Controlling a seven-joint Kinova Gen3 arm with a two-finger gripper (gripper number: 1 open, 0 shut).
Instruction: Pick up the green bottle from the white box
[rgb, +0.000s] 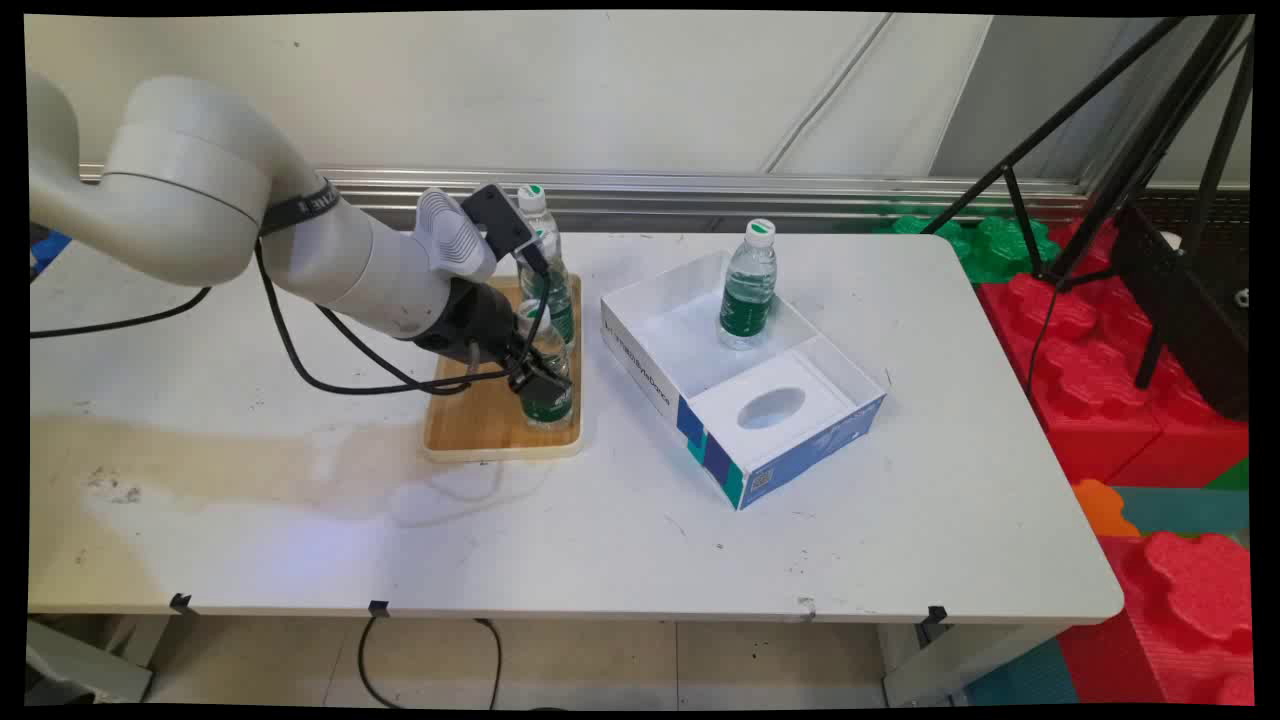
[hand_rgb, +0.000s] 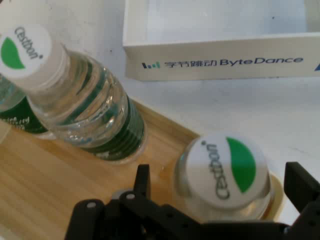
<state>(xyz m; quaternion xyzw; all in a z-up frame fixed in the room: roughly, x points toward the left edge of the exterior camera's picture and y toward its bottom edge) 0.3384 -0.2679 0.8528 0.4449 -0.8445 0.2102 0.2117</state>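
My gripper (rgb: 540, 376) hangs low over a wooden tray (rgb: 478, 420) and straddles the nearest of three water bottles (rgb: 547, 395). In the hand view this bottle's white and green cap (hand_rgb: 227, 172) lies between the fingers (hand_rgb: 142, 179), which stand open with a gap on each side. A second bottle (hand_rgb: 95, 117) stands on the tray (hand_rgb: 45, 180) just beyond, and a third (hand_rgb: 12, 117) shows at the left edge. In the main view those two bottles (rgb: 556, 290) stand behind the hand, the farthest (rgb: 534, 212) partly hidden by it.
A white box (rgb: 648, 372) with blue sides, lettered ByteDance (hand_rgb: 220, 62), sits right of the tray and holds one more bottle (rgb: 748, 292). Black cables hang from the arm (rgb: 300, 360). A tripod (rgb: 1150, 180) and red and green foam blocks (rgb: 1120, 400) stand off the table's right.
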